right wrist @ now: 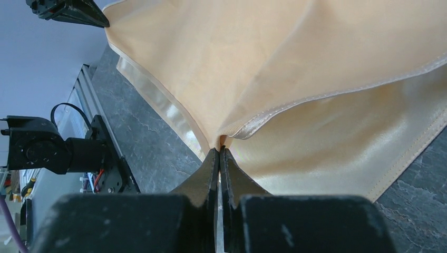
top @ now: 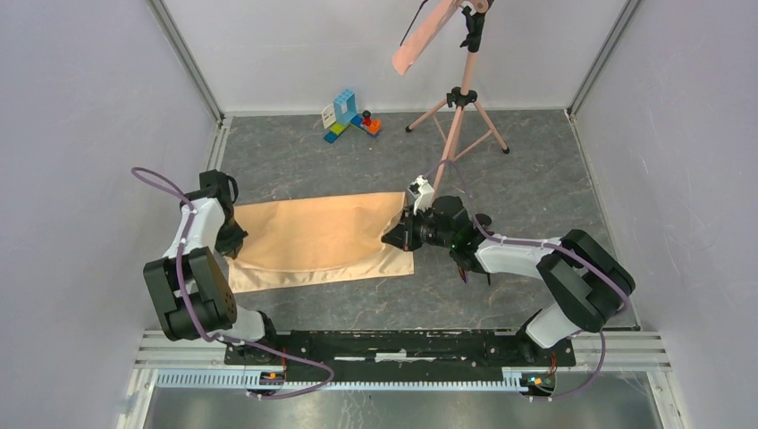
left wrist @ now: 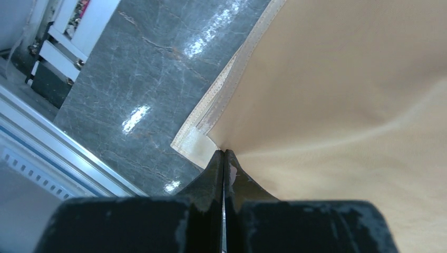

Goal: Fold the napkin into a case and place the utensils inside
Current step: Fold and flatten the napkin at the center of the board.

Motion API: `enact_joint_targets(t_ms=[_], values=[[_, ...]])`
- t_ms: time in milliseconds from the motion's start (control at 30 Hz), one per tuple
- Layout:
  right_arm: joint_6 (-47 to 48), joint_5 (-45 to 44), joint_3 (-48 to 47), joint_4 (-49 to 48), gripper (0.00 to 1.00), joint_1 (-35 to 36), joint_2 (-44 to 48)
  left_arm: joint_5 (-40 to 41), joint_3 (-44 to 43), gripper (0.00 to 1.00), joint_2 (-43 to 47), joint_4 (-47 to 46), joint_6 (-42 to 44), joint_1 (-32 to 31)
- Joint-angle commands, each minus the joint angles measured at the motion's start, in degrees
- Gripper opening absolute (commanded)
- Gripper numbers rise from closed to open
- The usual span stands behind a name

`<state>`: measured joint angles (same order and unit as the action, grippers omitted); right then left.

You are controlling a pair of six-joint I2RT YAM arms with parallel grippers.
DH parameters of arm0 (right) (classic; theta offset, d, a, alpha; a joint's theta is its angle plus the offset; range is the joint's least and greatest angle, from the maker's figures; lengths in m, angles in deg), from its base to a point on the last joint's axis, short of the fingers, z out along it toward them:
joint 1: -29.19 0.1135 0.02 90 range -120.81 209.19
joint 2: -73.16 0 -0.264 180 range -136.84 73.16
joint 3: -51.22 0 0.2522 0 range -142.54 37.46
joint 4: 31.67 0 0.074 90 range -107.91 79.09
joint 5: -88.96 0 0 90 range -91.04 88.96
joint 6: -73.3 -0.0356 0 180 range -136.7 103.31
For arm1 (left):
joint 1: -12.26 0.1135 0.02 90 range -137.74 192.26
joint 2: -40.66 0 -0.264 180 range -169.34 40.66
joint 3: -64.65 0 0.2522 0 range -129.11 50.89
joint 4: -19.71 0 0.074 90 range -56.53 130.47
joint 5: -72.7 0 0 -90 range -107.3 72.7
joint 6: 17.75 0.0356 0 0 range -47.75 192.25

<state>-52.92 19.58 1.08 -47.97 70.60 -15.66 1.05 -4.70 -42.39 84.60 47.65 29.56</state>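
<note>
Two end effectors, both clamped on the same cloth. The left end effector (left wrist: 224, 158) has its fingers pressed together w/ no gap showing, nipping the napkin (top: 313, 234) at a hemmed corner. A small pale flap of hem pokes out just left of the fingertips. The right end effector (right wrist: 220, 154) is likewise squeezed tight, holding the opposite end by the top layer's shiny edge.

The napkin stretches between the two of them, lying long-ways on the bench (top: 536, 179). It's doubled over. The upper layer rises in soft creases fanning away from the right end effector's tips, approx toward the left one. The lower layer stays flat on the bench and shows as a paler strip along the edge nearer the arm bases.

Beyond the right end effector, well apart from the cloth, stands a pink tripod (top: 460, 125) w/ a stiff salmon strip (top: 427, 37) tilted at its top. A few coloured toy blocks (top: 351, 116) sit by the back wall, left of the tripod. Can't make out any cutlery for certain.
</note>
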Motion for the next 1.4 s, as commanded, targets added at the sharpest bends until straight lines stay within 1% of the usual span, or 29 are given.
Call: enact_joint_targets(t_ms=[0,133,267,467,633,833,1033,1167,1367], values=[[0.1,0.6,0.1,-2.8,0.04,0.5,3.3,3.9,0.7,0.02,5.7,0.0,-3.9,0.2],[0.2,0.7,1.0,-2.8,0.04,0.6,3.8,6.4,2.6,0.02,7.4,0.0,-6.2,0.3],[0.2,0.6,1.5,-2.8,0.04,0.8,4.0,6.9,3.3,0.02,8.4,0.7,-8.0,0.3],[0.3,0.8,0.0,-2.0,0.04,0.7,4.4,5.5,1.4,0.02,10.4,3.3,-9.4,0.3],[0.2,0.6,0.0,-1.4,0.04,1.1,5.7,6.0,2.0,0.02,13.9,4.2,-11.8,0.3],[0.2,0.7,0.2,-0.6,0.04,1.4,7.1,6.0,0.8,0.02,14.9,7.2,-14.0,0.3],[0.4,0.6,0.8,0.0,0.05,1.4,8.4,6.5,1.9,0.02,19.6,7.5,-15.4,0.3],[0.5,0.4,1.4,-0.3,0.05,1.4,7.9,6.4,3.3,0.02,18.8,7.3,-15.7,0.2],[0.5,0.0,2.2,-1.7,0.05,1.4,5.5,3.8,3.9,0.02,15.3,5.5,-15.8,0.3]])
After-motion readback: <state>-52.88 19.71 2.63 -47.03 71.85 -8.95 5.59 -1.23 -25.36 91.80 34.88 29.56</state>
